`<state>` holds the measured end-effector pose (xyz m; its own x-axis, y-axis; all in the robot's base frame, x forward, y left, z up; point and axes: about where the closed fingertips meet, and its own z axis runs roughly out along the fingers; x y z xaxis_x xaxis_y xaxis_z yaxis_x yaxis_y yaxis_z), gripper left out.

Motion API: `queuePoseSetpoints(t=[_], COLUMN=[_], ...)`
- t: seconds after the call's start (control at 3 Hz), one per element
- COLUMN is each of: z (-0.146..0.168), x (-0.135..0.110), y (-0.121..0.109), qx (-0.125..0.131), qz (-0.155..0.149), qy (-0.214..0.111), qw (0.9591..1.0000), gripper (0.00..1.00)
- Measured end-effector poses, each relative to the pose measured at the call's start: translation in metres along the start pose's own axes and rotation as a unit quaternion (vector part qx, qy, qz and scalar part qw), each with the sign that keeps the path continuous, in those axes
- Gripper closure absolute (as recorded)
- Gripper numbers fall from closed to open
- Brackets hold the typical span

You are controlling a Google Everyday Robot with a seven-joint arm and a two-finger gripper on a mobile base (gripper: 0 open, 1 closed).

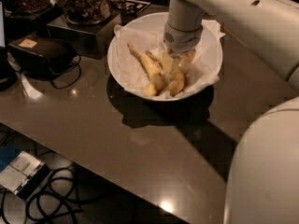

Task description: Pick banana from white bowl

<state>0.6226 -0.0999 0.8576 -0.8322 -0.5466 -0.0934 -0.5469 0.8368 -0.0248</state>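
Over dark glossy counter (140, 143), reaching down with gripper (178, 59) into white bowl (122, 78) sitting at far centre. Hanging right over banana (176, 84), close enough to be touching; gripper closed. Lying on crumpled paper in bowl's near-right part, just right of slimmer banana (149, 69). Standing at far left: glass jars (84, 3).

The gripper (176, 60) hangs inside the white bowl (119, 66), toward its far right side, directly over the curved banana (177, 84). A slimmer banana (150, 69) lies at the bowl's middle, just left of the first. Glass jars (84, 3) stand beyond the bowl's left rim.
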Motion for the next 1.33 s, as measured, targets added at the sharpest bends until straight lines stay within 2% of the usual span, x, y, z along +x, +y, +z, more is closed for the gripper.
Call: queuePoseSetpoints(t=[0.67,1.33], z=[-0.008,-0.058], x=[-0.001,0.007], y=[0.004,0.027], qx=[0.005,0.012], qz=[-0.011,-0.048], qy=[-0.009,-0.032], qw=[0.9999,0.9982], gripper=[1.00,1.00])
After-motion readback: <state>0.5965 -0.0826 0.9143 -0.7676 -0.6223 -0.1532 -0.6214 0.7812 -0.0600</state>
